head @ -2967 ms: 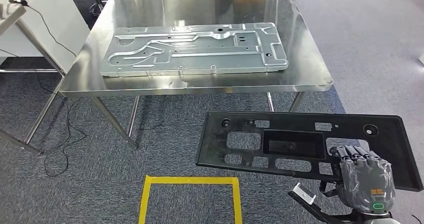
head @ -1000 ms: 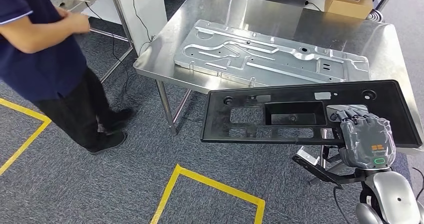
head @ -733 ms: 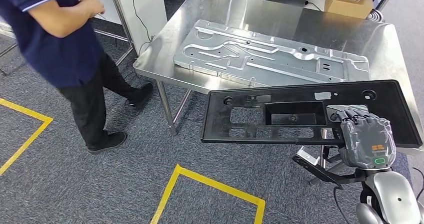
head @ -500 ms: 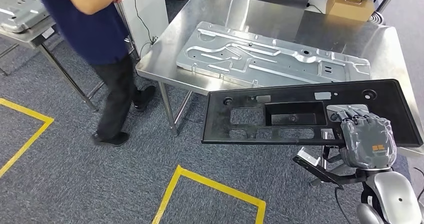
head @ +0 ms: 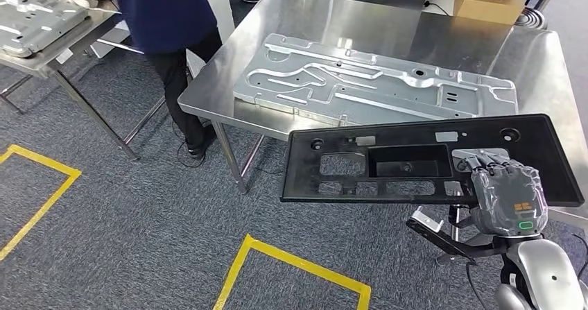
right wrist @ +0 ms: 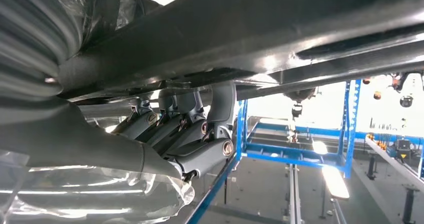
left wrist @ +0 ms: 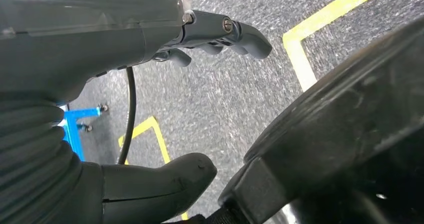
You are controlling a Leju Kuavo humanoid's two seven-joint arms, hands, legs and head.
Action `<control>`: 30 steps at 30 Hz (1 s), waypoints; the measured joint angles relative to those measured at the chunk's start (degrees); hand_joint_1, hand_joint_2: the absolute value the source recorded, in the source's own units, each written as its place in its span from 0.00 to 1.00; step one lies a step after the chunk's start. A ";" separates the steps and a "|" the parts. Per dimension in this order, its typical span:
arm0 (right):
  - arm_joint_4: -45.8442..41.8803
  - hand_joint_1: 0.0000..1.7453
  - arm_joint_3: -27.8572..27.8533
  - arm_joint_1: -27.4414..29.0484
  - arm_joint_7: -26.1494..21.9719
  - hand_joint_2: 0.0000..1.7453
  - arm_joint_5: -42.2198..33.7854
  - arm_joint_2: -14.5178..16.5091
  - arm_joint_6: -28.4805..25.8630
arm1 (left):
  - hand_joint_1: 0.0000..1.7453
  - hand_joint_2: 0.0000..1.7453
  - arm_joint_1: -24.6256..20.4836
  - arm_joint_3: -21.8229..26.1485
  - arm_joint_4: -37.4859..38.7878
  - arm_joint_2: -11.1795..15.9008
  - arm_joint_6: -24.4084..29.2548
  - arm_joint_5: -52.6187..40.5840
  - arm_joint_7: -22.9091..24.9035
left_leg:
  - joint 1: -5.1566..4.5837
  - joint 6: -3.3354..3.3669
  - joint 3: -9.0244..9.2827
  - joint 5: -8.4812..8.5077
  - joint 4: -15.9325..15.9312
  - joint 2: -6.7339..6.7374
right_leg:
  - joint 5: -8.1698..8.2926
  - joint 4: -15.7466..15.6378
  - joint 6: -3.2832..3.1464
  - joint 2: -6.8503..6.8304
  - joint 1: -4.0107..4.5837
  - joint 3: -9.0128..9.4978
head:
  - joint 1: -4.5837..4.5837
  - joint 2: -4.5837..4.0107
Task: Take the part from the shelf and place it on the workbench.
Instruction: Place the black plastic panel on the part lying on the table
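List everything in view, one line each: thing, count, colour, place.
black panel: 1, black, held out level before the workbench's near edge
workbench: 1, steel, ahead
metal plate: 1, silver, flat on the workbench
cardboard box: 1, brown, far right corner of the workbench
side table: 1, steel, far left, bearing another pressed plate
floor tape: yellow, on grey carpet
person: 1, dark blue top, between the tables
right hand: 1, grey, grips the panel's right end
left hand: 1, grey, fingers apart, holds nothing
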 joint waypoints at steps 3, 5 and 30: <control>0.03 0.90 0.00 0.08 -0.08 1.00 -0.13 0.00 0.00 | 0.00 1.00 0.03 -0.03 -0.04 0.00 -0.08 0.33 0.06 | 0.01 0.08 -5.10 -0.87 7.27 0.01 | -0.60 0.02 -0.25 -0.07 0.25 0.57 | 0.00 0.00; 0.03 0.90 0.00 0.10 -0.11 1.00 -0.22 -0.01 0.00 | 0.00 1.00 0.07 -0.04 -0.07 0.00 -0.09 0.53 0.14 | -0.14 0.80 -3.63 3.73 2.03 0.00 | -1.16 -0.01 -0.20 -0.01 0.43 1.39 | 0.01 0.00; 0.19 0.90 -3.24 1.55 -0.03 1.00 -1.91 -0.94 -0.20 | 0.00 1.00 0.45 -0.55 -0.60 -0.04 -0.89 1.58 0.37 | -0.86 0.65 1.65 0.80 -2.55 -0.05 | 0.73 -0.40 -0.14 0.07 0.23 -0.44 | 0.04 0.00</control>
